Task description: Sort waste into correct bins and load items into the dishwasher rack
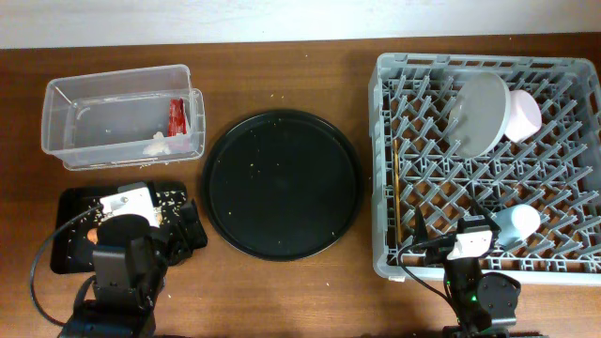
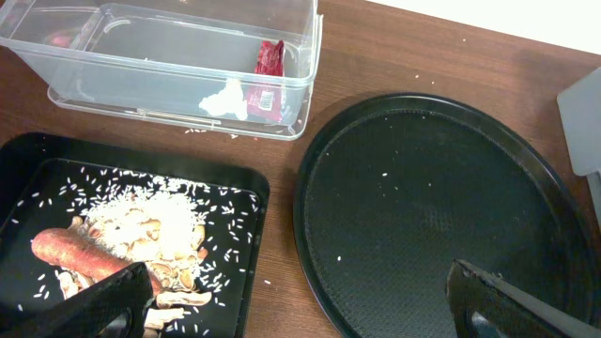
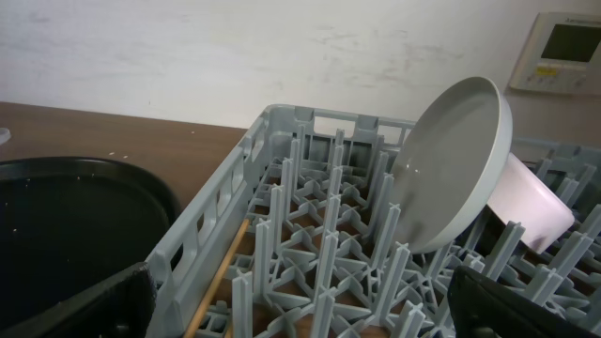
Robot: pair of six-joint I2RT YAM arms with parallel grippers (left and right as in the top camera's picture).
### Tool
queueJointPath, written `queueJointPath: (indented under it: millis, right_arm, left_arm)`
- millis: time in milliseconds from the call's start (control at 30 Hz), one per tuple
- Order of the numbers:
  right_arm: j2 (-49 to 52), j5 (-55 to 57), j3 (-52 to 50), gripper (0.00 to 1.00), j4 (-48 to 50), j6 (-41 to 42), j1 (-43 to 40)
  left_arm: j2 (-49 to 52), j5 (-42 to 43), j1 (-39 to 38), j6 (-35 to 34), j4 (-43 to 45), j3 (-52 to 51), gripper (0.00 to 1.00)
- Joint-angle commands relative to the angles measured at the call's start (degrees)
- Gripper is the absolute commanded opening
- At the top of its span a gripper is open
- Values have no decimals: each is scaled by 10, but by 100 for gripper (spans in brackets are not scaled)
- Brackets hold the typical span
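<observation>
The clear tub (image 1: pixel 117 94) holds the red wrapper (image 1: pixel 177 116) and white tissue (image 1: pixel 157 145); both also show in the left wrist view (image 2: pixel 269 58) (image 2: pixel 225 99). The shallow black tray (image 2: pixel 28 160) holds rice scraps (image 2: pixel 150 221) and the orange carrot (image 2: pixel 70 252). My left gripper (image 2: pixel 300 310) is open and empty above this tray. The grey rack (image 1: pixel 488 272) holds the upright plate (image 1: pixel 479 115), the bowl (image 1: pixel 524 115) behind it, the blue cup (image 1: pixel 519 223) and the chopsticks (image 1: pixel 398 188). My right gripper (image 3: pixel 300 305) is open and empty at the rack's front edge.
The large round black tray (image 1: pixel 282 183) lies between the bins and the rack, with a few rice grains on it. It also shows in the left wrist view (image 2: pixel 423 207). A few grains lie on the wooden table (image 1: pixel 282 56).
</observation>
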Motion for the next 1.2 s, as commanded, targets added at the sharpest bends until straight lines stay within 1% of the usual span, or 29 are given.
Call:
queueJointPath:
  millis: [0,467,500,567,600,633,667,733,800,833,933,967,1000,1067,1133,1167]
  right_arm:
    - [-5,5,-3,98,-3,-2,2]
    - [-5,5,-3,98,-4,-2,2]
    - [-5,5,-3,98,-4,-2,2]
    - [-5,5,-3,98,-4,-2,2]
    - [-5,5,-3,98,-3,-2,2]
    - [-5,5,-3,98,-4,-2,2]
    - [-5,5,-3,98,-3,-2,2]
    - [-5,5,-3,98,-4,-2,2]
    - [-5,5,-3,98,-4,-2,2]
    - [-5,5,-3,98,-3,-2,2]
    - [-5,5,-3,98,-4,-2,2]
    - [-5,5,-3,98,-3,-2,2]
    - [-5,5,-3,98,-3,-2,2]
    - [-5,5,-3,98,-3,-2,2]
    - [-5,5,-3,98,-3,-2,2]
    - [-5,5,-3,98,-3,-2,2]
  left_arm:
    - [-2,4,-1,4,1,-2,99]
    - [-2,4,-1,4,1,-2,99]
    - [-8,4,-1,4,-8,-4,99]
    - [-35,4,0,5,4,-28,99]
    - [-56,4,0,5,20,-51,99]
    - [-95,4,0,22,67,-101,99]
    - [-146,4,0,47,137,-167,99]
    - [-213,4,0,53,213,-250,99]
    - [-295,5,0,83,328,-349,99]
    - [-316,10,0,97,363,-375,99]
    - [-374,59,0,183,447,-438,99]
    - [-377,60,0,199,489,-459,99]
    - [-377,57,1,200,514,-474,99]
    - [-377,54,9,205,496,-477,99]
    - [-377,52,20,203,454,-477,99]
    - [-377,65,19,193,431,-477,99]
